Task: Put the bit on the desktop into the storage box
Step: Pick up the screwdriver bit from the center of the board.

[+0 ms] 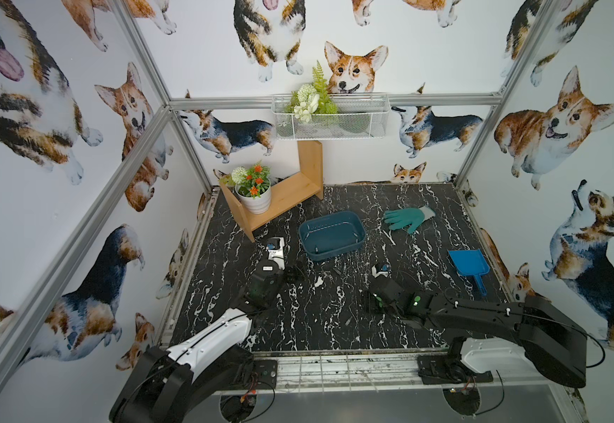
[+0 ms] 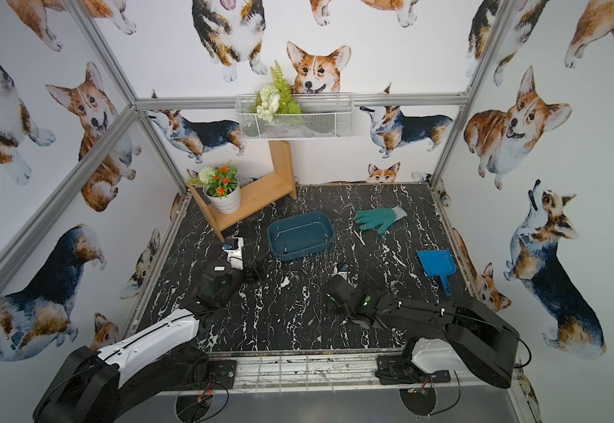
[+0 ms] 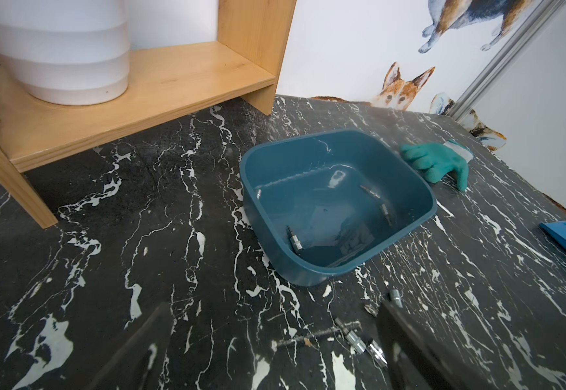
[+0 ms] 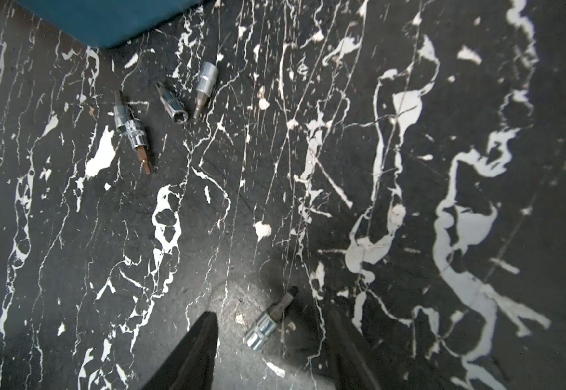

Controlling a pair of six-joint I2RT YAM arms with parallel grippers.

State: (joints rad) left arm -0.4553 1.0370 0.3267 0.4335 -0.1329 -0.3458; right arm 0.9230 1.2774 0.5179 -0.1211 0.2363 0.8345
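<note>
Right under the right gripper (image 4: 273, 315) a bit (image 4: 264, 329) lies on the black desktop (image 4: 477, 101). The jaws stand partly apart on either side of it, neither touching, lined up for a pinch, I'd guess. The left gripper (image 3: 271, 314) hangs wide and empty near the storage box (image 3: 295, 273), which holds several bits (image 3: 294, 238). More loose bits (image 4: 133, 135) lie just beside the box.

One bit (image 4: 269, 320) sits between the fingers (image 4: 200, 344) of the right gripper (image 4: 271, 315); a few more lie ahead, near the storage box (image 4: 112, 20).
</note>
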